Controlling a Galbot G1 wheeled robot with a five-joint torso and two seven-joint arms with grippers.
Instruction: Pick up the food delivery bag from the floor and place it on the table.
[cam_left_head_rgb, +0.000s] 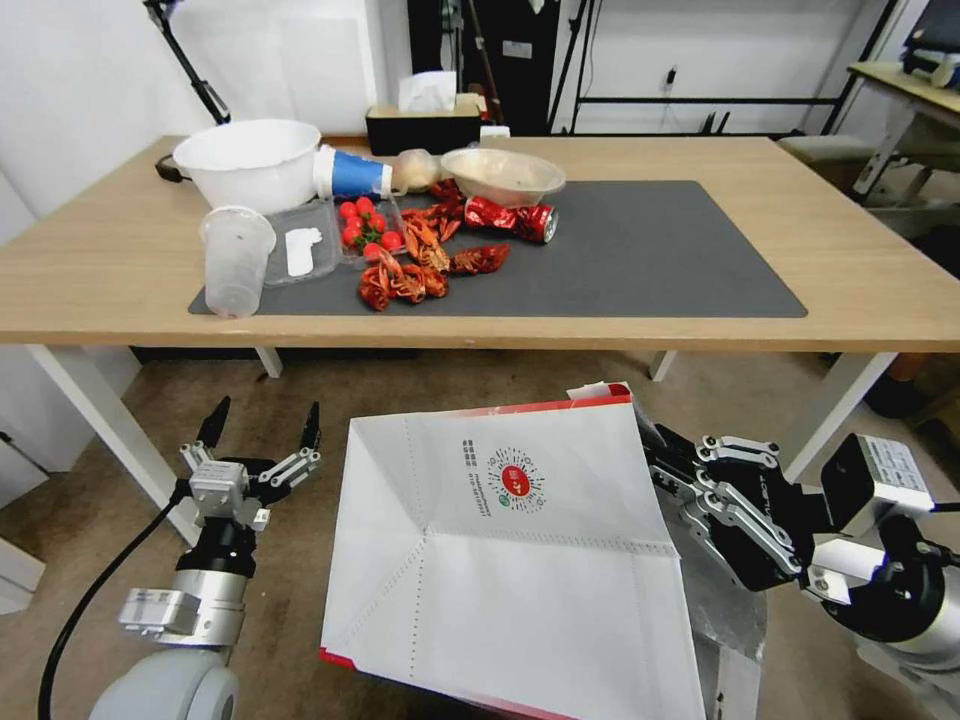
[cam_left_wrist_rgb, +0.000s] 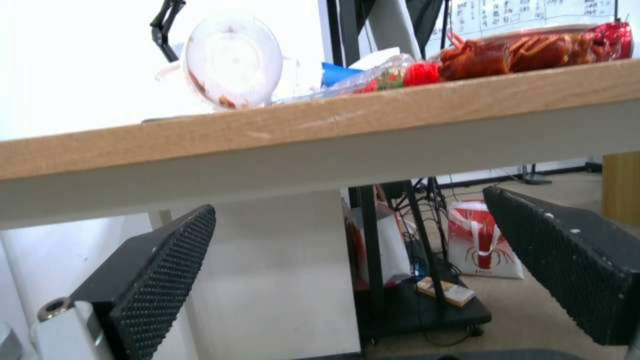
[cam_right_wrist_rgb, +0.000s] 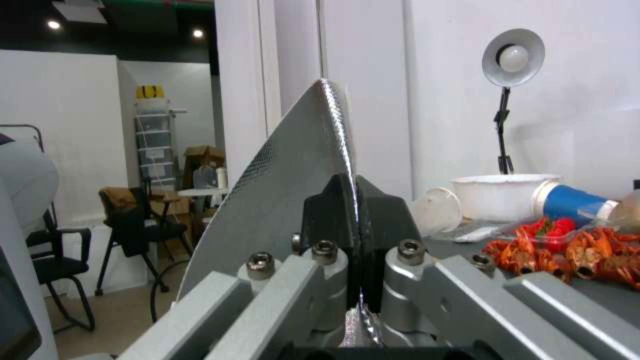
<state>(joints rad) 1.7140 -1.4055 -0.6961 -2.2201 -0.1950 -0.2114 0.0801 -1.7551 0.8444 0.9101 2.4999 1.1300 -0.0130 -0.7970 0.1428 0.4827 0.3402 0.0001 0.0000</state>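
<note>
Jaws pinching food delivery bag (cam_right_wrist_rgb: 293, 185) foil edge

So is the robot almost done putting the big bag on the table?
About halfway. Done: the food delivery bag is off the floor, pinched by its foil edge in the right gripper, jaws shut. In hand: it hangs in front of the table, below the top. Left: lifting it onto the grey mat. The left gripper waits open, beside the bag.

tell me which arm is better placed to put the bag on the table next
Right, most likely. The right gripper is already shut on the bag, pinching its foil edge and holding it up before the table. The left gripper hangs open beside the bag, holding nothing.
</note>
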